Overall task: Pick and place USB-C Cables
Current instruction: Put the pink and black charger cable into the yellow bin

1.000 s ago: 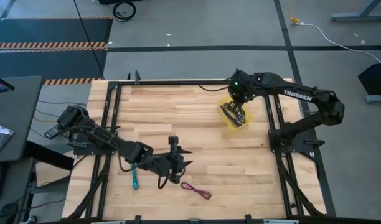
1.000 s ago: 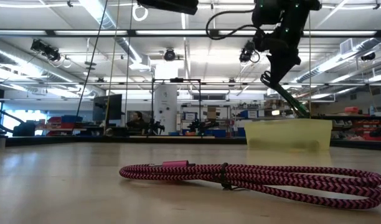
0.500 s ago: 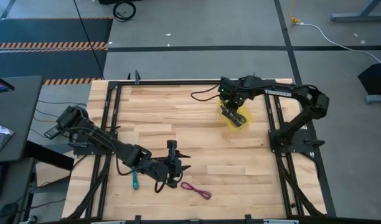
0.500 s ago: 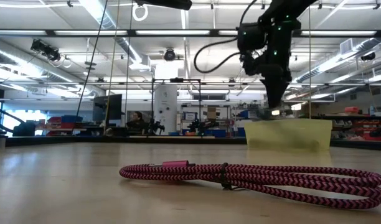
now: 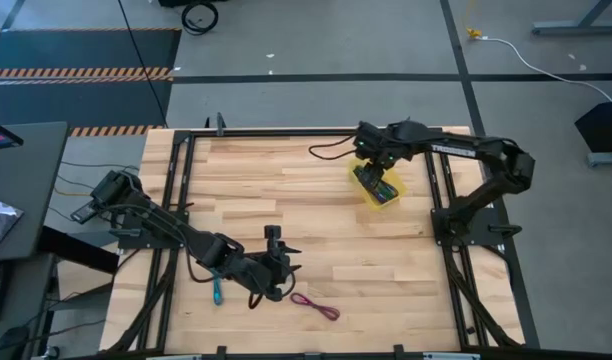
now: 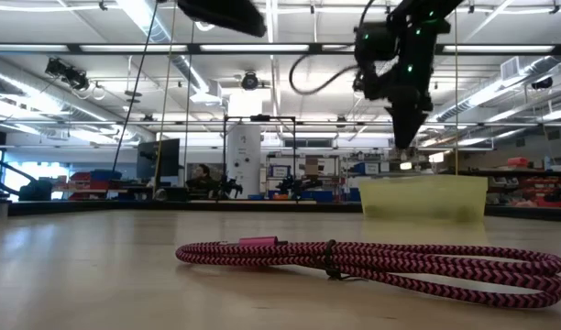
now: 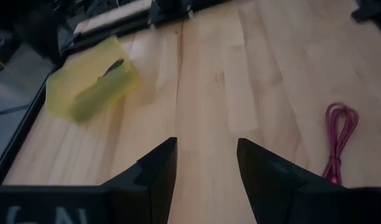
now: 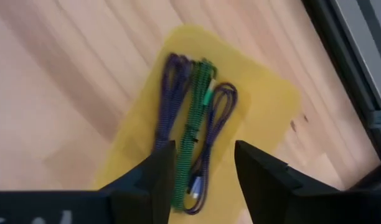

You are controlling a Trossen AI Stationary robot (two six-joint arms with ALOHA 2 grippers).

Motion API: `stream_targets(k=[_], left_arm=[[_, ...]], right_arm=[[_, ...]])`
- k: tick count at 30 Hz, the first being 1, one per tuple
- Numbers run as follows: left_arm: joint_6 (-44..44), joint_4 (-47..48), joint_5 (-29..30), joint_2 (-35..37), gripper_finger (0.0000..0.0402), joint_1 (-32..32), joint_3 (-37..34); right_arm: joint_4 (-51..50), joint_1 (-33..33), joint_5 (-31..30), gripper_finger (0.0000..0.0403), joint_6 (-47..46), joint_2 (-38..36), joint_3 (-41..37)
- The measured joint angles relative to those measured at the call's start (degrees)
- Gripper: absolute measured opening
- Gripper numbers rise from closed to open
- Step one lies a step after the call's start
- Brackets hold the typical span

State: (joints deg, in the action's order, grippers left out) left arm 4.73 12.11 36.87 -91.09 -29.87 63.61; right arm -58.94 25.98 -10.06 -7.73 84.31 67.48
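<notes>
A small yellow tray (image 5: 383,190) stands at the table's far right and holds a green cable (image 8: 193,127) between two purple-blue cables (image 8: 167,99). My right gripper (image 5: 372,170) hovers open and empty just above the tray; it also shows in its wrist view (image 8: 203,163) and in the low view (image 6: 401,137). A magenta cable (image 5: 316,306) lies coiled flat on the table near the front edge. A teal cable (image 5: 216,292) lies flat to its left. My left gripper (image 5: 284,252) is open and empty above the table, between the two.
The black arm frames (image 5: 446,215) run along the table's left and right sides. The wooden table top (image 5: 286,190) lies between the tray and the loose cables. In the left wrist view the tray (image 7: 91,84) shows far ahead and the magenta cable (image 7: 340,134) off to one side.
My right gripper, which held the green cable hanging over the yellow tray, has gone down to the tray and come up again a little without it. The green cable now lies in the tray between the purple-blue ones. My left gripper has shifted slightly toward the near edge.
</notes>
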Motion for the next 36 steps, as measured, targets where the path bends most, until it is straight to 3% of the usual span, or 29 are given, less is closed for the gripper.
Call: stream_targets(k=[3,9,14,21,27,30,36], left_arm=[[2.1,4.4,1.9,0.0,0.0176,0.0,0.0],[12.6,15.3,3.8,0.0,0.0176,1.6,0.4],[27.8,27.4,-1.9,0.0,0.0176,3.7,3.5],[32.5,35.7,-13.0,0.0,0.0176,4.7,5.8],[38.4,45.4,-21.9,0.0,0.0176,4.0,5.9],[37.8,47.9,-23.5,0.0,0.0176,2.8,5.8],[34.7,41.6,-22.1,0.0,0.0174,0.1,5.8]], right_arm=[[0.1,-2.7,2.7,0.0167,-0.3,-4.0,0.0],[0.0,-13.2,2.3,0.0165,-4.0,-9.6,0.0],[1.0,-25.0,0.0,0.0165,-8.2,-9.9,0.0],[7.1,-40.2,-2.3,0.0165,-13.7,-4.7,0.0],[17.8,-49.0,-1.2,0.0165,-15.0,1.5,0.0],[22.8,-51.5,1.3,0.0165,-14.8,5.1,0.0],[24.6,-54.7,5.2,0.0165,-14.9,12.8,0.0]])
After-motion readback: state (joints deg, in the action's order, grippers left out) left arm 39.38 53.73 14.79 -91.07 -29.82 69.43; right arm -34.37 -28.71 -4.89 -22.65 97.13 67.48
